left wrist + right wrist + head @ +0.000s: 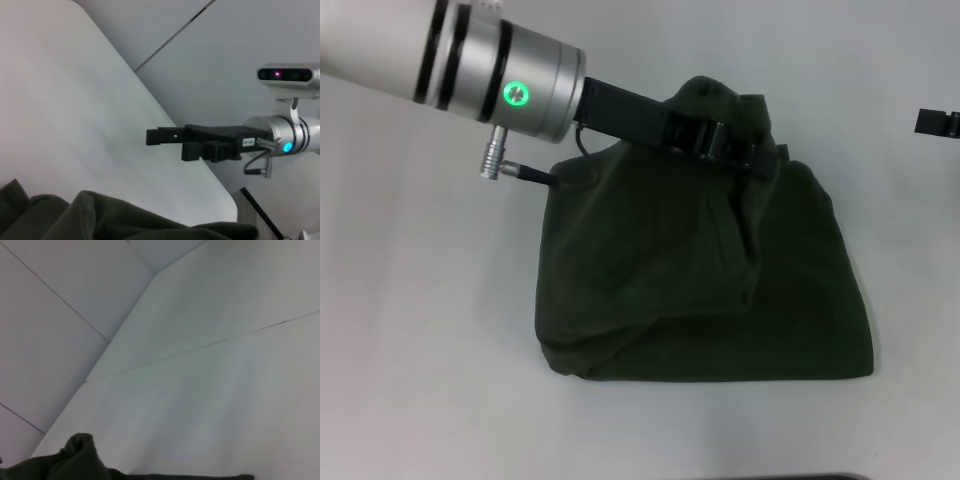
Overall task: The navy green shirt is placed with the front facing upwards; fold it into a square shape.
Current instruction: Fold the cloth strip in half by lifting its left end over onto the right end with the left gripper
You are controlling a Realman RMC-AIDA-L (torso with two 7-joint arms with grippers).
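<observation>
Overhead, the shirt (710,290) lies folded into a rough dark-green block on the white table (420,330), and the left gripper (745,150) sits at the shirt's far edge with a raised fold of cloth pinched in it, while the right gripper (938,122) shows only at the frame's edge, well apart from the shirt. In the left wrist view the shirt (115,220) bunches close by and the right gripper (165,142) hangs beyond it over the table's edge, its fingers parted. The right wrist view shows just a bunched edge of the shirt (75,460) on the table (210,405).
</observation>
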